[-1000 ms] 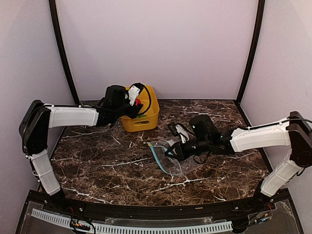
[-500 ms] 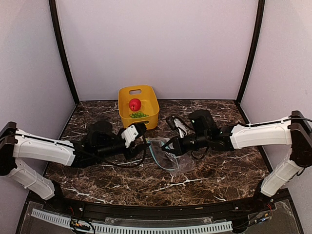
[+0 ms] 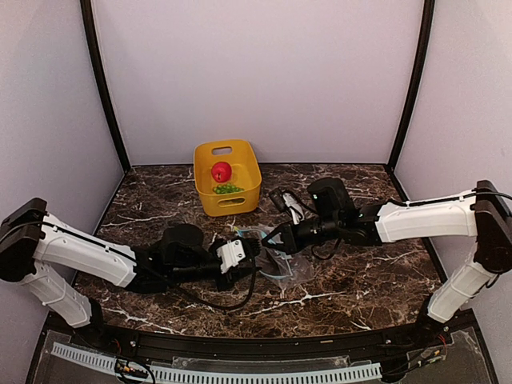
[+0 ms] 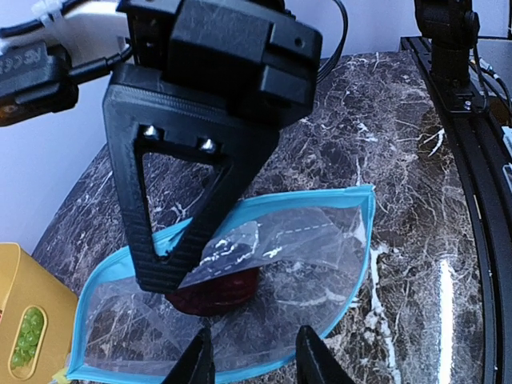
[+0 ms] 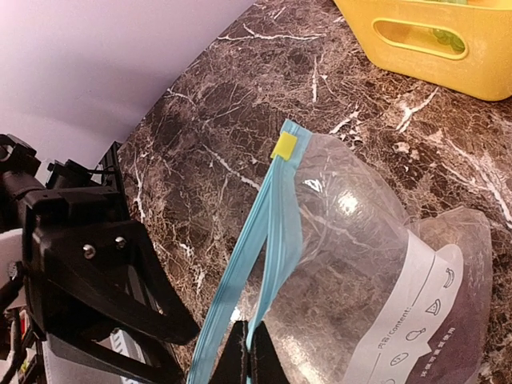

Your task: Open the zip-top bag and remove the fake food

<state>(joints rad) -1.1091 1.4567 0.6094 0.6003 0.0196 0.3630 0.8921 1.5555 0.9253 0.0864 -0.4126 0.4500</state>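
Observation:
The clear zip-top bag [image 3: 286, 266] lies mid-table, its teal zip edge open. My right gripper [image 3: 274, 238] is shut on one lip of the zip strip [image 5: 272, 240] and holds it up; the white label [image 5: 416, 320] shows. The dark maroon fruit [image 4: 216, 292] is still inside the bag [image 4: 320, 264]. My left gripper [image 3: 250, 250] is open and empty at the bag's mouth, its fingertips [image 4: 316, 358] over the near zip edge. The red fruit [image 3: 221, 171] and green grapes [image 3: 228, 190] lie in the yellow bin [image 3: 240, 200].
The yellow bin stands at the back, left of centre, and shows in the right wrist view [image 5: 448, 40] and the left wrist view [image 4: 16, 304]. Purple walls enclose the table. A black rail [image 4: 480, 160] runs along the table's front edge.
My left arm has swung from the yellow bin, where it left the red fruit, down to the bag's mouth. My right gripper keeps its hold on the zip lip, slightly raised.

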